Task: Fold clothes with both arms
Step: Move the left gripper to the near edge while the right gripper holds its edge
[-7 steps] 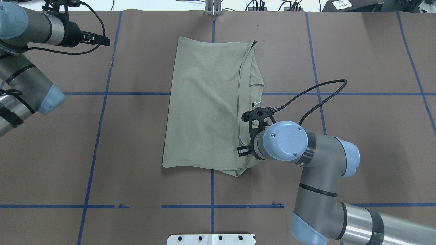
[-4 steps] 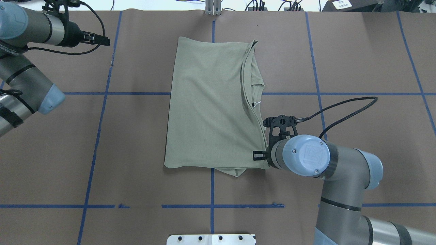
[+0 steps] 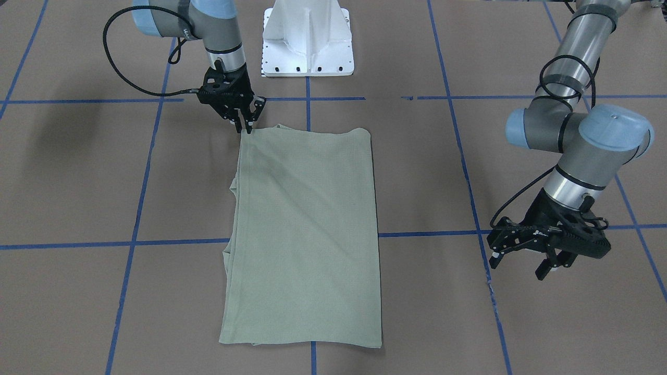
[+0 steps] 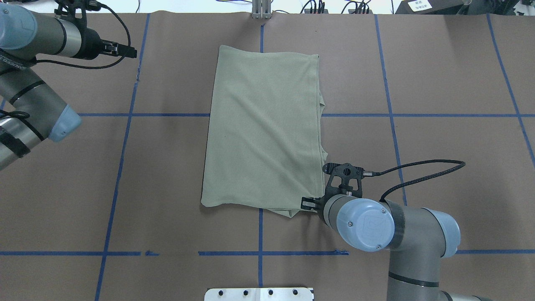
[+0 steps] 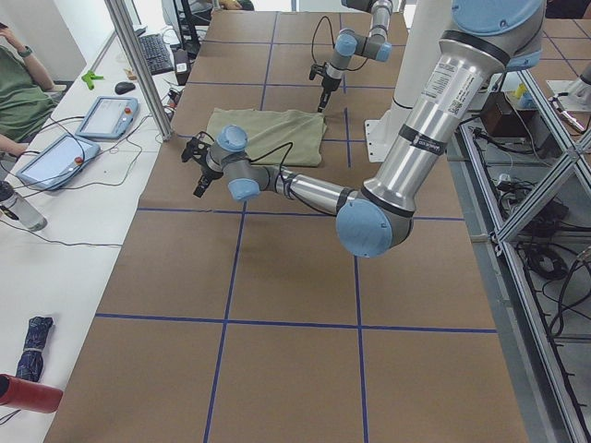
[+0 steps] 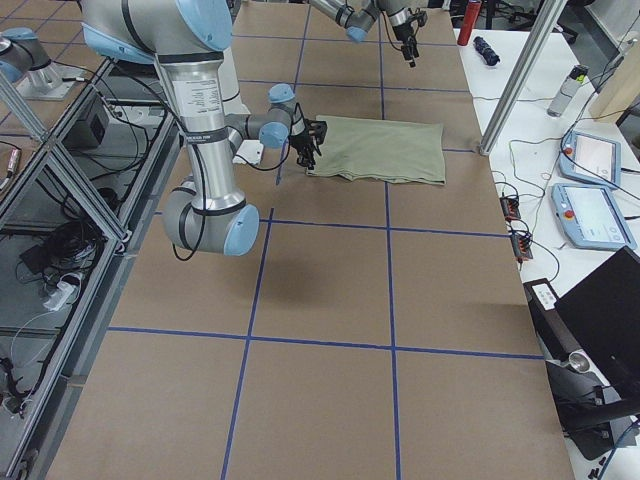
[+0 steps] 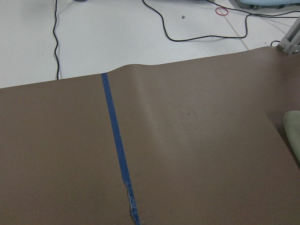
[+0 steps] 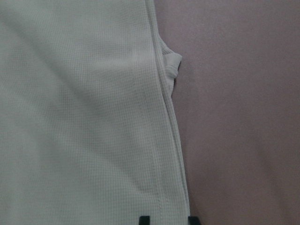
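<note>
The sage-green shirt (image 4: 263, 129) lies folded into a tall rectangle at the table's middle, and also shows in the front view (image 3: 305, 229). My right gripper (image 4: 309, 204) is at its near right corner. In the front view it (image 3: 245, 126) has its fingers slightly apart at that corner. The right wrist view shows the shirt's hem (image 8: 164, 140) running between the two fingertips. My left gripper (image 3: 521, 264) is open and empty, hovering over bare table far to the shirt's left, near the far edge in the overhead view (image 4: 129, 51). The collar and neck tag are hidden.
The white pedestal base (image 3: 307, 36) stands at the robot's side. Blue tape lines (image 4: 125, 115) cross the brown table cover. A metal post (image 4: 261, 10) stands at the far edge. Tablets (image 5: 106, 115) and cables lie on the white bench beyond.
My right gripper moved right and toward the robot, drawing the shirt's top layer over the collar. The layer now lies flat to the right edge. The left arm barely moved.
</note>
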